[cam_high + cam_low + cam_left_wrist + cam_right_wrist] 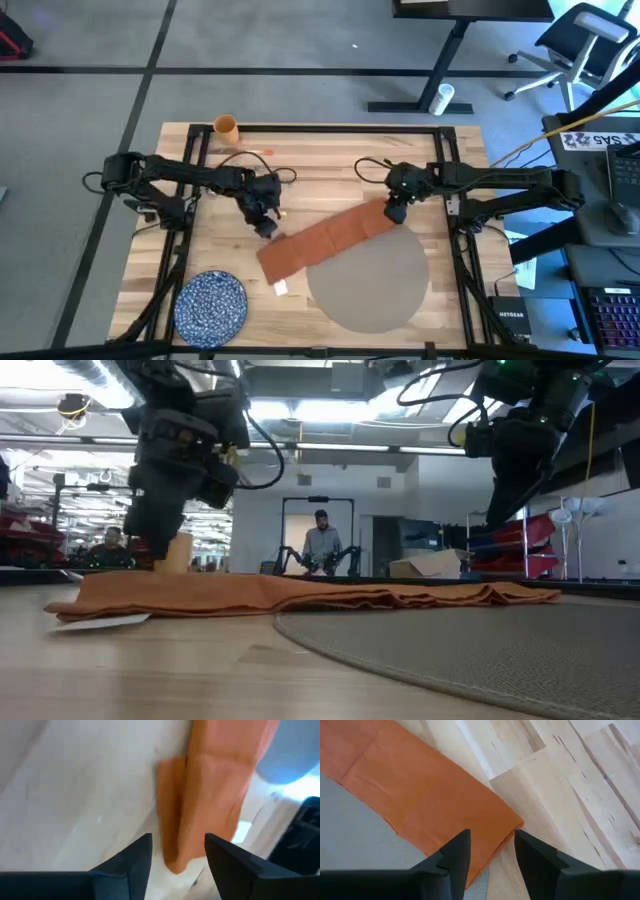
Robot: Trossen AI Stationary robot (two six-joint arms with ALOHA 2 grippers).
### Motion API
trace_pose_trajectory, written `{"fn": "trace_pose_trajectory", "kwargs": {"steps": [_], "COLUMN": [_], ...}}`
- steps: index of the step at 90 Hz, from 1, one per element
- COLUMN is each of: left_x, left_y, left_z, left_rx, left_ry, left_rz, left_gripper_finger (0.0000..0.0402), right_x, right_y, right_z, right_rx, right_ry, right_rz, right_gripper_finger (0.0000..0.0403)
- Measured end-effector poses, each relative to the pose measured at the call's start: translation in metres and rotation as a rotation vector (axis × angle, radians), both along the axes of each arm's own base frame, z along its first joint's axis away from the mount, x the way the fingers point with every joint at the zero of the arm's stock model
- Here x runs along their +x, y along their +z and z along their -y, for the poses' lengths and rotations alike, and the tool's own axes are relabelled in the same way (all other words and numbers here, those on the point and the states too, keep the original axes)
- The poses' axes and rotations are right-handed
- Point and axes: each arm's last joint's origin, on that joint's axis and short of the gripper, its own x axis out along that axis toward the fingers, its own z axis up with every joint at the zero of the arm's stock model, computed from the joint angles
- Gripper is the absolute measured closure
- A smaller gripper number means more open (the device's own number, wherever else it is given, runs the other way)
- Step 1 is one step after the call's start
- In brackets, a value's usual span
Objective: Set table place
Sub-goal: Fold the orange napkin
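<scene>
A rust-red napkin (330,238) lies slantwise on the wooden table (330,160). Its right part rests over the far edge of the round grey-beige placemat (370,285); its left end lies on bare wood. My left gripper (267,228) hangs open just above the napkin's left end (175,855), with its fingers on either side of that end. My right gripper (395,213) hangs open above the napkin's right end (485,827). In the low view both grippers (150,550) (497,520) stand clear of the cloth (300,595).
A blue speckled plate (211,305) sits at the table's near left corner. An orange cup (226,126) stands at the far left edge. A small white tag (280,288) lies beside the napkin's left end. A person (322,545) stands in the room beyond.
</scene>
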Motion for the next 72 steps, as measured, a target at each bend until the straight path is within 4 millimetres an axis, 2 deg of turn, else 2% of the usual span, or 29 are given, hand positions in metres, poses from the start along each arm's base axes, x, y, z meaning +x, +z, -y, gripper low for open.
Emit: {"fn": "trace_pose_trajectory", "kwargs": {"steps": [20,35,47,72], "left_x": [0.015,0.007,0.001,-0.001], "left_y": [0.008,0.003,-0.001,-0.006], "left_z": [0.013,0.028,0.030,0.028], "left_rx": [-0.061,0.001,0.063,0.134], "left_ry": [-0.086,-0.167,-0.176,-0.190], "left_rz": [0.183,0.090,0.026,-0.019], "left_gripper_finger": [0.0273,0.0285,0.0277,0.0245], "right_x": [0.001,0.002,0.004,0.004], "right_y": [-0.017,-0.018,-0.016,-0.017], "right_z": [-0.004,-0.004,-0.004,-0.003], "right_rx": [0.131,0.130,0.120,0.086], "right_ry": [0.045,0.048,0.056,0.044], "right_rz": [0.076,0.090,0.110,0.102], "right_gripper_finger": [0.0358,0.0397,0.0387,0.0316]}}
